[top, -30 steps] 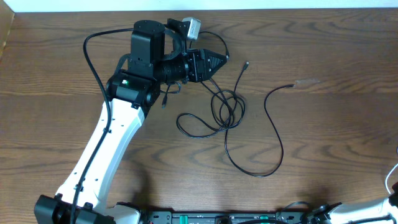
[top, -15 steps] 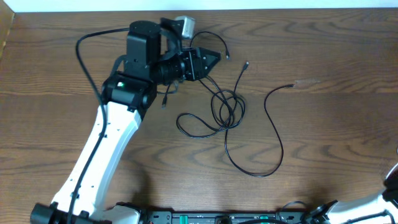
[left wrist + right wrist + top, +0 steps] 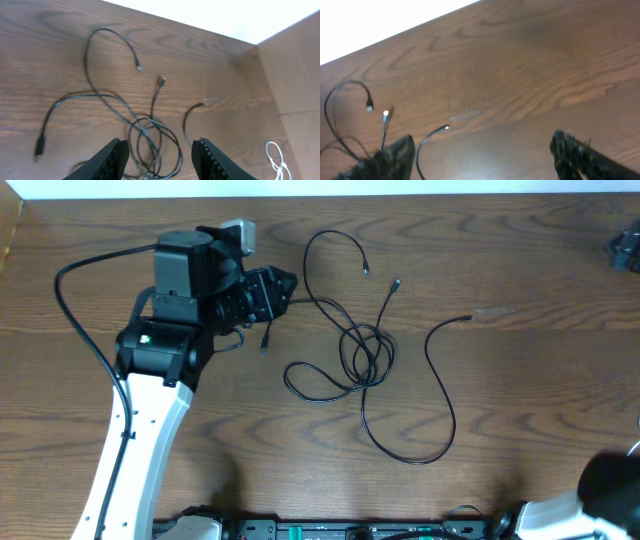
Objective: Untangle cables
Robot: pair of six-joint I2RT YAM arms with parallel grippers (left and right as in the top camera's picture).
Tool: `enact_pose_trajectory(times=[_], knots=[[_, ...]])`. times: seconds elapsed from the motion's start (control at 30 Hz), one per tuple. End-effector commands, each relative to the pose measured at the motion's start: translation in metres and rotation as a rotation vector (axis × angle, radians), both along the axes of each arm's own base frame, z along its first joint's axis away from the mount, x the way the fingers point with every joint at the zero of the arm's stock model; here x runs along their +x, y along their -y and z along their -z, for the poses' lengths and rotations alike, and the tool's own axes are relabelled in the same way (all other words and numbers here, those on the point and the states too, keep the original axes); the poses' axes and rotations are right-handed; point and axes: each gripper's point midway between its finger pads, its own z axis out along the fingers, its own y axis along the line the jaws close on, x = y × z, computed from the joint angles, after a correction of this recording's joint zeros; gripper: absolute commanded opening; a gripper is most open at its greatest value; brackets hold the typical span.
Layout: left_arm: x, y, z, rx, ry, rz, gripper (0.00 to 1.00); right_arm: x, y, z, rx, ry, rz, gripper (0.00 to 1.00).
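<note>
— Cables [image 3: 365,355]: where do they lie?
— On the table [image 3: 540,400], with the knotted loops just right of and below your left gripper [image 3: 288,286]. Its jaws stand apart, empty. One strand trails rightward to a free plug end [image 3: 468,317].
— And your right gripper [image 3: 484,136]?
— Released too, well off to the right. The left is nearer, but I'd reach with the right.

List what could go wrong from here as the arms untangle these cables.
1. The black cables cross in a knot of loops; pulling one strand might tighten it rather than free it.
2. The left gripper is open and empty near a loose plug end; so thin a cord could slip from its fingers.
3. The white cable lies far off to the right and might be overlooked.
</note>
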Motion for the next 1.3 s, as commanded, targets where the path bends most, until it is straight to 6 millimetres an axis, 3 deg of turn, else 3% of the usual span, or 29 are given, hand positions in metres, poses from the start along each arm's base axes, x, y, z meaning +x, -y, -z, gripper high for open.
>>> enact_pose_trajectory(times=[0.0,0.13,0.33,0.43,0.57,0.73,0.83,1.07,1.27], knots=[[-0.004,-0.007,-0.009,0.043,0.045,0.003,0.46,-0.029,-0.018,-0.009,-0.073,0.083,0.035,0.88],[-0.007,-0.007,-0.011,0.049,0.052,0.009,0.46,-0.044,-0.048,0.035,-0.041,0.111,0.005,0.91],[-0.012,-0.008,-0.018,0.046,0.071,0.009,0.46,-0.067,-0.096,0.104,0.093,-0.047,0.044,0.87],[-0.017,-0.009,-0.021,0.045,0.073,0.010,0.46,-0.068,-0.140,0.130,0.091,-0.118,-0.029,0.87],[-0.024,-0.010,-0.023,0.048,0.070,0.007,0.46,-0.062,-0.191,0.148,0.088,-0.163,-0.117,0.87],[-0.024,-0.020,-0.028,0.089,0.097,-0.039,0.45,-0.058,-0.241,0.179,0.114,-0.234,-0.181,0.85],[-0.024,-0.032,-0.029,0.133,0.108,-0.092,0.46,-0.060,-0.261,0.197,0.111,-0.280,-0.207,0.85],[-0.026,-0.033,-0.028,0.146,0.108,-0.086,0.46,-0.066,-0.297,0.225,0.109,-0.337,-0.261,0.85],[-0.027,-0.033,-0.027,0.147,0.106,-0.086,0.45,-0.073,-0.309,0.243,0.115,-0.386,-0.231,0.85]])
